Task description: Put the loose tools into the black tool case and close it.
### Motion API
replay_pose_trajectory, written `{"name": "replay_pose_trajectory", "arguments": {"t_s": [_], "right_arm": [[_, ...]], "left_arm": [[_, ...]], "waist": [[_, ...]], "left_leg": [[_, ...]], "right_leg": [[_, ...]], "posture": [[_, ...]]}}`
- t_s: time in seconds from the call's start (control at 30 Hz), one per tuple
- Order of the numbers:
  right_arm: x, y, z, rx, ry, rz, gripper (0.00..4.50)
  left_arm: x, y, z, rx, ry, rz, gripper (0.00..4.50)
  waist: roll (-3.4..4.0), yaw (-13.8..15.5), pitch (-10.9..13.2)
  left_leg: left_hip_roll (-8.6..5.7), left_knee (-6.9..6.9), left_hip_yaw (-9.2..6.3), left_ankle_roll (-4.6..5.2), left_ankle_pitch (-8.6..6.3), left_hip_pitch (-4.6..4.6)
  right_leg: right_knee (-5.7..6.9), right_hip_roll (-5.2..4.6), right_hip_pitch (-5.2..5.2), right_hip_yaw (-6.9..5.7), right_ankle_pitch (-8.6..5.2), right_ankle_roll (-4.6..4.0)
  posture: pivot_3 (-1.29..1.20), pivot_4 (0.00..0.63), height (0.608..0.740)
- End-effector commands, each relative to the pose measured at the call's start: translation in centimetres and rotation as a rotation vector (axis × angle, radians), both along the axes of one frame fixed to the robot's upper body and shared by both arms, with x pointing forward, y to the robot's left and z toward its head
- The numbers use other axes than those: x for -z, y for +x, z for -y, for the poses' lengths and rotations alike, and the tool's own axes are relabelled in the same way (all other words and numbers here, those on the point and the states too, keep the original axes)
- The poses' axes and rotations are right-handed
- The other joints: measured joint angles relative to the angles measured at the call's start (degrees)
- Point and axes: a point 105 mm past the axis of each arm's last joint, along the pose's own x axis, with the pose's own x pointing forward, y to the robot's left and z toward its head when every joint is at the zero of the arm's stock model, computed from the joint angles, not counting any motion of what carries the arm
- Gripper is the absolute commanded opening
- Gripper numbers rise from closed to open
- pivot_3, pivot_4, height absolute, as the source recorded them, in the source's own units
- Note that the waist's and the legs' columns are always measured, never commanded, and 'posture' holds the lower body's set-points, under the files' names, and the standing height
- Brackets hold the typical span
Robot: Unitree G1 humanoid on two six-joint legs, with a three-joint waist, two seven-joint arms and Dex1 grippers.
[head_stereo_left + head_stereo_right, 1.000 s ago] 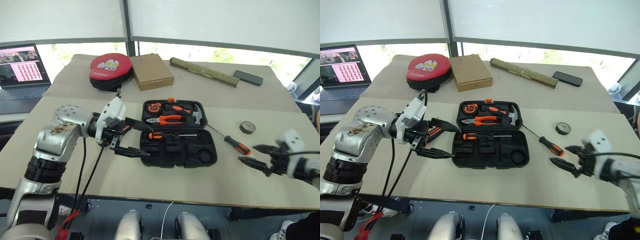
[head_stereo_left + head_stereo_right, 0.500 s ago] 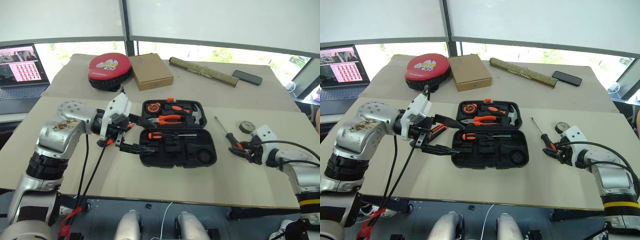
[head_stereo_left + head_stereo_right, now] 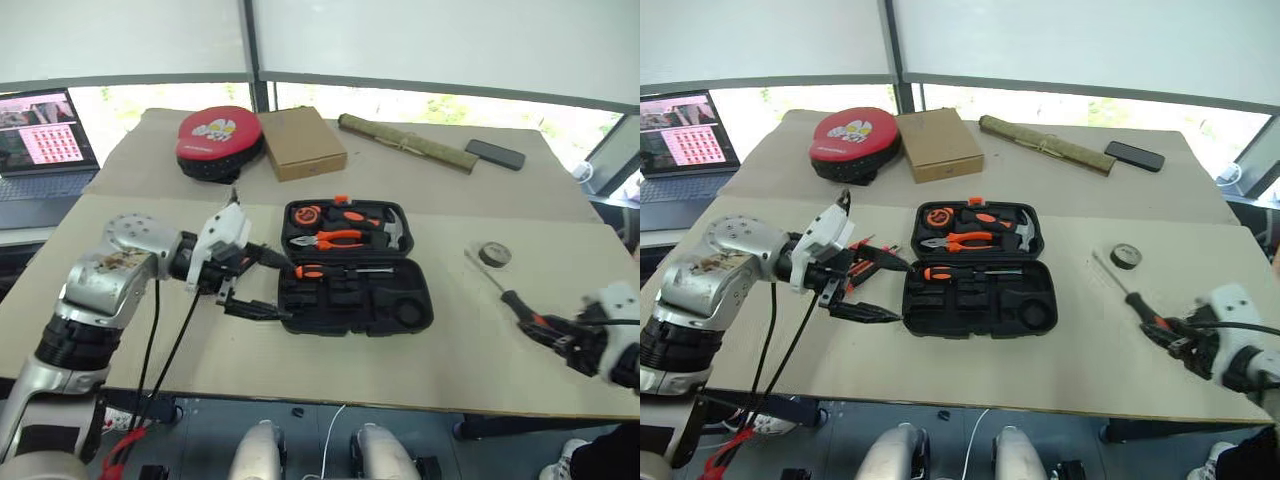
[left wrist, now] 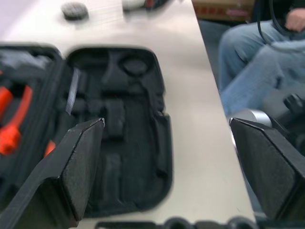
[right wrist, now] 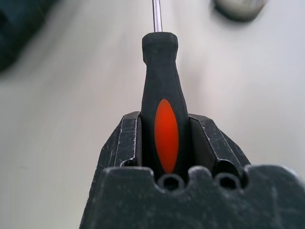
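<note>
The black tool case (image 3: pixel 410 310) lies open in the middle of the table, its near half bare. An orange-handled screwdriver (image 3: pixel 330 270) sits in a slot across the case's middle. At the case's left edge my left gripper (image 3: pixel 283 288) stands open, its fingers spread wide, one fingertip (image 4: pixel 78 162) over the case's rim. An orange-and-black tool (image 3: pixel 865 262) lies partly hidden under that gripper. At the near right, my right gripper (image 3: pixel 560 338) is shut on the handle of a screwdriver (image 5: pixel 164 119) held off the table, its steel shaft (image 3: pixel 485 272) pointing away.
Pliers (image 3: pixel 335 238), a hammer (image 3: pixel 395 232) and a tape measure (image 3: pixel 308 213) fill the case's far half. A tape roll (image 3: pixel 494 254) lies right of it. Behind are a red-and-black pad (image 3: pixel 218 140), a cardboard box (image 3: pixel 302 142), a bamboo roll (image 3: pixel 405 142), a phone (image 3: pixel 495 154), a laptop (image 3: pixel 40 140). A person's legs (image 4: pixel 252 62) are by the table's near right edge.
My right gripper reached in to the screwdriver lying right of the case, shut on its handle and drew it back toward the near right edge. The left gripper stayed open beside the case.
</note>
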Motion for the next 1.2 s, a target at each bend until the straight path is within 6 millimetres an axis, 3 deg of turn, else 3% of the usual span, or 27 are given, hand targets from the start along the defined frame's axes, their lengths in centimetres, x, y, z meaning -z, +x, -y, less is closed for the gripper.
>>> {"name": "replay_pose_trajectory", "arguments": {"t_s": [0.03,0.17,0.27,0.4,0.53,0.83,0.9,1.13,1.2], "right_arm": [[-3.2,0.5,-5.3,-0.285,-0.056,0.122,1.04],[-3.5,2.9,-10.4,-0.575,-0.188,0.172,1.04],[-2.8,4.9,-12.9,-0.753,-0.337,0.197,1.04],[-1.7,7.3,-14.3,-0.888,-0.467,0.214,1.04],[-1.0,8.9,-14.2,-0.949,-0.563,0.216,1.04],[-1.0,10.3,-15.1,-0.952,-0.535,0.214,1.04],[-0.8,10.1,-15.3,-0.970,-0.538,0.215,2.07],[-1.6,9.9,-15.5,-0.944,-0.508,0.244,4.39],[-2.2,10.0,-15.8,-0.919,-0.465,0.256,4.48]], "left_arm": [[-0.9,-0.3,-0.3,0.009,-0.006,0.039,4.50],[-1.1,0.3,-0.1,0.008,-0.013,0.052,4.50],[-1.2,0.7,0.1,0.007,-0.019,0.064,4.50],[-1.2,0.8,0.1,0.005,-0.023,0.079,4.50],[-1.2,0.7,-0.1,-0.005,-0.023,0.090,4.50],[-1.0,0.5,-0.2,-0.026,-0.023,0.114,4.50],[-1.1,0.5,-0.1,-0.027,-0.025,0.119,4.50],[-1.3,1.0,-0.2,-0.035,-0.025,0.133,4.50],[-1.3,1.2,-0.1,-0.034,-0.026,0.136,4.50]], "waist": [[-0.02,-0.31,0.01],[-0.03,-0.36,0.02],[-0.07,-0.20,0.08],[-0.11,0.57,0.11],[-0.12,0.89,0.11],[-0.11,0.91,0.12],[-0.11,0.90,0.12],[-0.11,1.11,0.12],[-0.11,1.11,0.12]], "left_leg": [[0.05,-0.02,0.00,-0.01,0.00,0.09],[0.03,-0.03,0.02,-0.03,0.02,0.10],[0.00,-0.04,0.07,-0.03,0.02,0.03],[-0.03,-0.06,0.11,-0.02,0.01,-0.13],[-0.06,-0.01,0.13,-0.01,0.02,-0.93],[-0.02,-0.01,0.13,-0.02,0.02,-0.93],[-0.02,-0.01,0.14,-0.02,0.02,-0.93],[-0.03,0.01,0.15,-0.02,0.02,-0.93],[-0.03,0.01,0.15,-0.02,0.03,-0.93]], "right_leg": [[0.00,0.03,0.04,0.01,-0.09,0.15],[0.01,0.04,-0.01,0.06,-0.11,0.17],[0.01,0.03,-0.12,0.09,-0.05,0.07],[0.00,-0.02,-0.22,0.04,-0.01,-0.14],[0.09,-0.04,-1.03,0.06,0.02,-0.14],[0.15,0.00,-1.07,0.05,0.03,-0.16],[0.18,-0.01,-1.08,0.05,0.04,-0.16],[0.20,-0.02,-1.07,0.05,0.04,-0.16],[0.23,-0.02,-1.07,0.05,0.04,-0.16]], "posture": [[0.00,0.150,0.740],[0.00,0.150,0.740],[0.00,0.150,0.740],[0.00,0.150,0.740],[0.00,0.150,0.740],[0.00,0.150,0.740],[0.00,0.150,0.740],[0.00,0.150,0.740],[0.00,0.150,0.740]]}}
